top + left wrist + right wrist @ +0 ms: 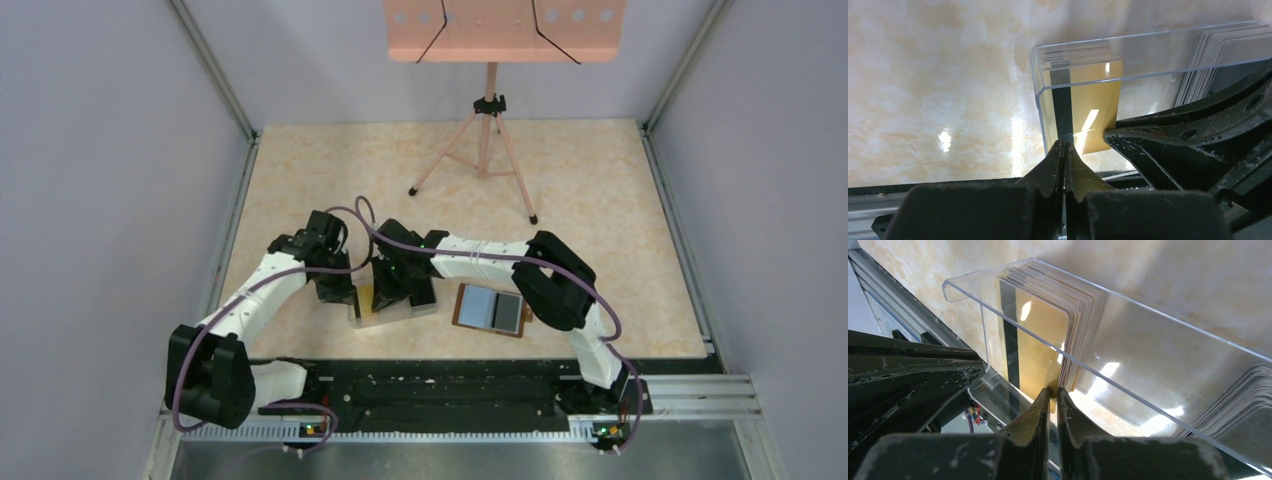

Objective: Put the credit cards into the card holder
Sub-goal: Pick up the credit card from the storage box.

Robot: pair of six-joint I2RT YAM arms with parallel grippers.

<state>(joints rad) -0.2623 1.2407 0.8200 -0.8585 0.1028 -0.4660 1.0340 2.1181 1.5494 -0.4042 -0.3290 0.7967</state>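
A clear plastic tray point(362, 311) holds stacks of credit cards on edge. The front one is a gold card point(1093, 105) with a black stripe, and it sticks up past the tray's rim. My left gripper point(1064, 145) is shut, with its tips pinched on that card's edge at the stripe. From the other side my right gripper point(1054, 391) is shut on a corner of the same gold card point(1040, 340). In the top view both grippers, left point(343, 296) and right point(402, 297), hang over the tray. The card holder point(490, 308) lies open just right of them, pale inside up.
A second stack of cards point(1224, 50) stands further along the tray point(1168, 365). A tripod point(487, 150) with a pink board stands at the back of the marble-patterned table point(600, 200). A black rail point(450, 395) runs along the near edge.
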